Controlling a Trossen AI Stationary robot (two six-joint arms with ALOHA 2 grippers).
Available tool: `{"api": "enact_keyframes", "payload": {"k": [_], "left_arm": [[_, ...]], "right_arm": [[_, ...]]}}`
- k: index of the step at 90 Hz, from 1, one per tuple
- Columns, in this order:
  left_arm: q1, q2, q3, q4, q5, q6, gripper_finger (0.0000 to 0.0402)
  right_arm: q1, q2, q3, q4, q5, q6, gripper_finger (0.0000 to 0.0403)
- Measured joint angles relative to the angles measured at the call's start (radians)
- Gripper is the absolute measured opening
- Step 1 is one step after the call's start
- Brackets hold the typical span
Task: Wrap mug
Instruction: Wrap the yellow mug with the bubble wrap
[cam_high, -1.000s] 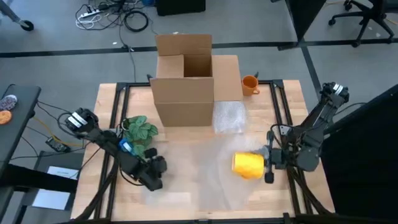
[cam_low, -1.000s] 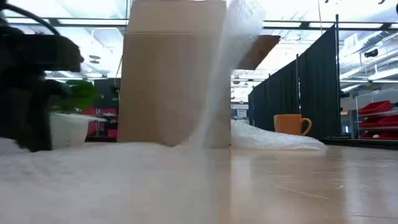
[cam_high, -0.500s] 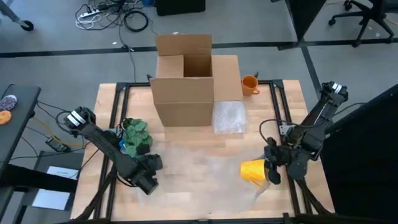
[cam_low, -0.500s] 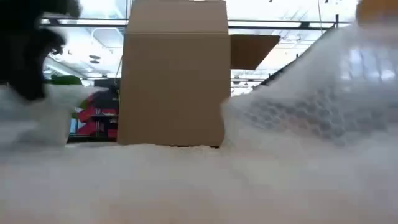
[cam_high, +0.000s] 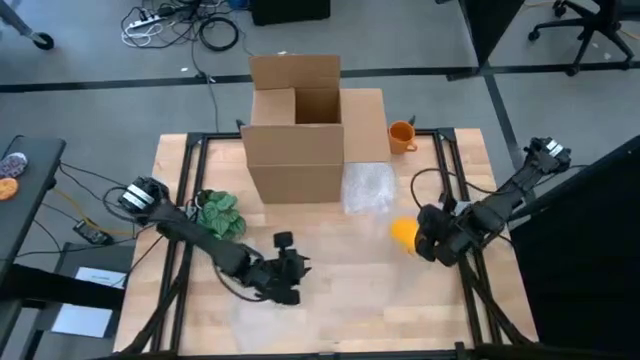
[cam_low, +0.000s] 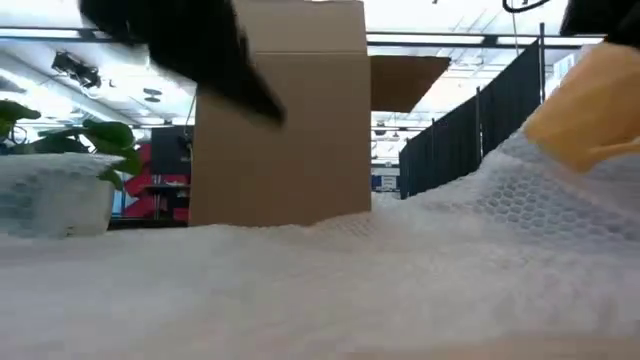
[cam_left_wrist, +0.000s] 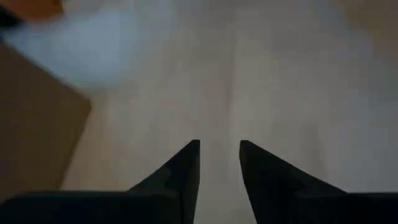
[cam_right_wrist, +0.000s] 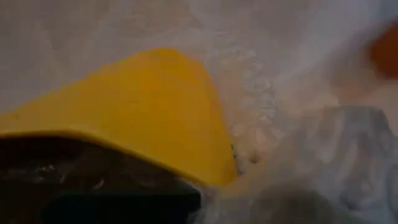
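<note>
right tool (cam_high: 424, 237) clamped on the yellow mug (cam_high: 403, 232), held tilted above the bubble wrap sheet (cam_low: 320, 280) on the counter (cam_high: 330, 300), probably to set it down mid-sheet; left tool (cam_high: 288, 270) low over the sheet, fingers narrowly apart, likely to pin it

Floor (cam_high: 90, 110): grey, with cables (cam_high: 175, 25) at the far side.
Partitions (cam_low: 480, 120): dark curtain panels, far right.
Ceiling (cam_low: 440, 20): bright, beamed.
Office chair (cam_high: 585, 25): far right corner.
</note>
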Motion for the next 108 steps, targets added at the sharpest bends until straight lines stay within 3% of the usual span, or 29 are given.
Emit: {"api": "enact_keyframes", "payload": {"k": [19, 37, 65, 88, 98, 108], "left_arm": [[0.073, 0.138, -0.015, -0.090, 0.103, -0.154, 0.0099], [0.074, 0.153, -0.005, -0.122, 0.135, -0.212, 0.0099], [0.060, 0.125, 0.094, -0.255, 0.169, -0.151, 0.0099], [0.062, 0.124, 0.145, -0.471, 0.104, -0.180, 0.0099], [0.062, 0.123, 0.169, -0.474, 0.074, -0.174, 0.0099], [0.060, 0.122, 0.195, -0.421, -0.043, -0.146, 0.0099]], "right_arm": [[-0.094, 0.041, 0.043, -0.029, -0.110, -0.168, 0.0001], [-0.179, 0.177, 0.089, -0.163, -0.135, -0.241, 0.0001], [-0.175, 0.450, 0.185, -0.156, 0.217, -0.457, 0.0001], [-0.091, 0.687, 0.199, -0.104, 0.333, -0.498, 0.0001], [-0.055, 0.787, 0.199, -0.101, 0.390, -0.479, 0.0002], [-0.033, 0.872, 0.199, -0.101, 0.439, -0.425, 0.0002]]}}
